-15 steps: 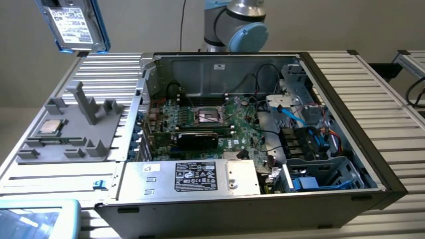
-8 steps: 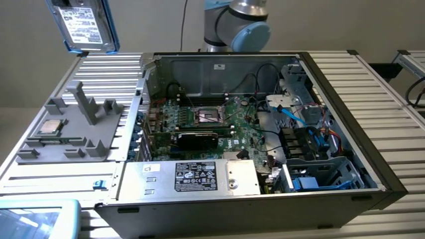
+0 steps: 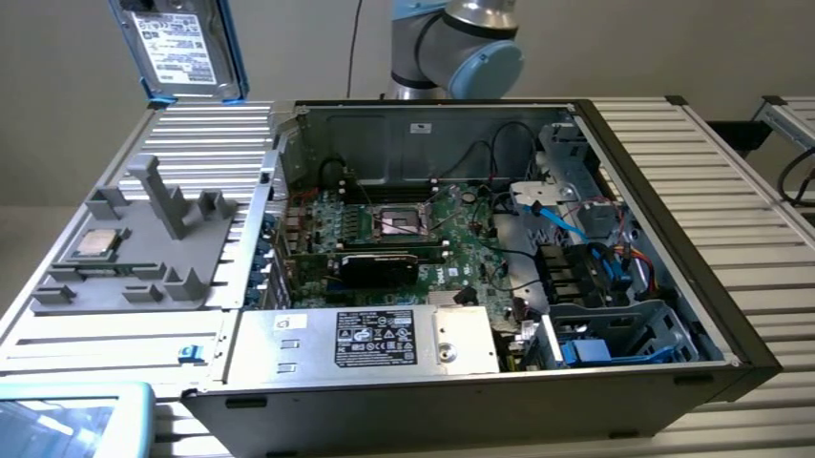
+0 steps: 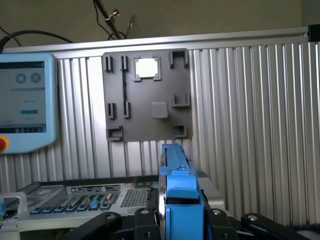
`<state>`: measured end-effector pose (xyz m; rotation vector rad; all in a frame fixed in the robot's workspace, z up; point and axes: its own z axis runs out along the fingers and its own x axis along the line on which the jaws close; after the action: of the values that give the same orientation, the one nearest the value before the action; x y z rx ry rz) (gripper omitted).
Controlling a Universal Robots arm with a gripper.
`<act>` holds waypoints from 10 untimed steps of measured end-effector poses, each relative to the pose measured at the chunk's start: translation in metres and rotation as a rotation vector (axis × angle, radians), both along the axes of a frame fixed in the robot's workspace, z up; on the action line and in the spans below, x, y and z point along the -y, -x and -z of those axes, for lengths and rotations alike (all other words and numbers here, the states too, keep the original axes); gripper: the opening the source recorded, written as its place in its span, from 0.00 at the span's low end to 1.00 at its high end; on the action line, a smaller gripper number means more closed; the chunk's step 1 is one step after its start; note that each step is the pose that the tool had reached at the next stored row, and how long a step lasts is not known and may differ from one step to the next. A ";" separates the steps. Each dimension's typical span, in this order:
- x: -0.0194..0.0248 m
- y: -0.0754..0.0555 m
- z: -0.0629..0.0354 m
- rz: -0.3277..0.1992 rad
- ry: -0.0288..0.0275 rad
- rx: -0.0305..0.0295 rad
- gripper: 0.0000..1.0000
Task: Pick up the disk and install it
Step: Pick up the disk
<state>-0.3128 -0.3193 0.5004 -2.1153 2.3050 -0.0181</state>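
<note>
Ribbed aluminium table (image 3: 713, 162), beige wall (image 3: 637, 48), black computer case (image 3: 446, 410), blue-railed silver-grey rectangular disk (image 3: 191, 43) upper left in exterior view, black gripper (image 4: 180, 225) clamped on it.

The disk (image 3: 186, 46) is cut off by the exterior view's top edge.

In the exterior view an open case (image 3: 446, 415) is laid on a table (image 3: 713, 191). Inside, a power supply (image 3: 382, 339) is fitted at the motherboard's (image 3: 421, 234) six o'clock. At the case's nine o'clock a fixture (image 3: 134, 279) is set, a chip (image 3: 95, 245) seated on it; a pendant (image 3: 64, 420) at seven.
</note>
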 end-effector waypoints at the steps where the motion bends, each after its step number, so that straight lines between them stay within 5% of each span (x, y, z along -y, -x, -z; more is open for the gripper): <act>1: 0.0017 -0.003 -0.0008 0.000 -0.0007 -0.0001 0.37; 10: 0.0176 -0.034 -0.0072 0.000 -0.0074 0.0001 0.37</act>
<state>-0.2786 -0.3369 0.5076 -2.1117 2.3014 -0.0097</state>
